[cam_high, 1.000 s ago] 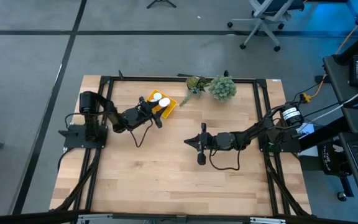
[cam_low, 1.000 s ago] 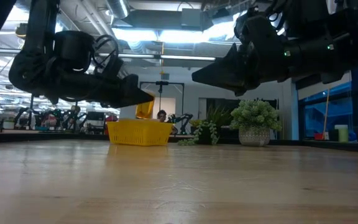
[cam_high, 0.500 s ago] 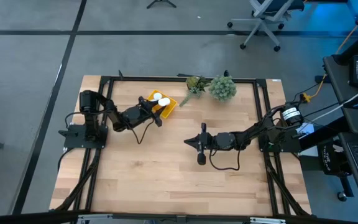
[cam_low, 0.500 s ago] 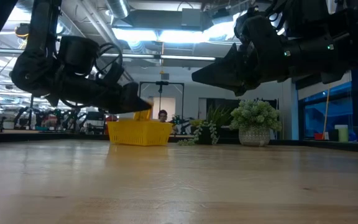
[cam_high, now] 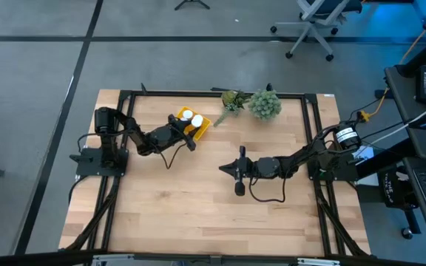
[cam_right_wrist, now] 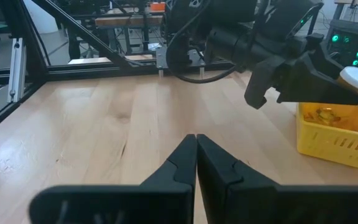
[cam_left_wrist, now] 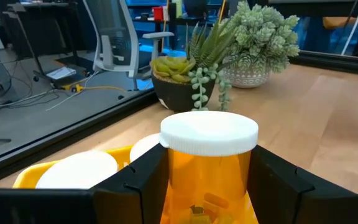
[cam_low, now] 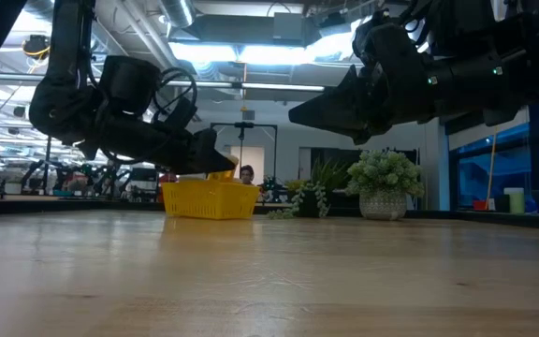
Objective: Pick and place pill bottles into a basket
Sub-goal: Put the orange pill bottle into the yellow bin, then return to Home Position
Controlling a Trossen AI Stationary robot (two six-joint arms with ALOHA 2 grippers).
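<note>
From the high view, the left gripper (cam_high: 188, 133) stood at the near edge of the yellow basket (cam_high: 203, 127) at the back left of the table (cam_high: 198, 214), and two white-capped pill bottles (cam_high: 191, 117) were visible inside the basket. The right gripper (cam_high: 224, 168) waited over the middle of the table, well apart from the basket, with its fingers drawn together. Two potted plants (cam_high: 257, 102) sat at the back edge, just right of the basket. From the low view, the left gripper (cam_low: 215, 159) hung just above the basket (cam_low: 209, 199), an orange patch showing at its tip; the right gripper (cam_low: 298, 116) hung higher, clear of the tabletop. From the left wrist view, the left gripper's fingers (cam_left_wrist: 145, 177) were clamped on either side of one pill bottle (cam_left_wrist: 209, 165), upright, orange-bodied with a white cap, held over the basket (cam_left_wrist: 25, 177), beside the caps of two bottles (cam_left_wrist: 79, 169) already lying within. From the right wrist view, the right gripper (cam_right_wrist: 196, 140) showed its two fingers pressed together, holding nothing, pointed across bare wood toward the left gripper (cam_right_wrist: 353, 93) and the basket (cam_right_wrist: 334, 140) beyond.
</note>
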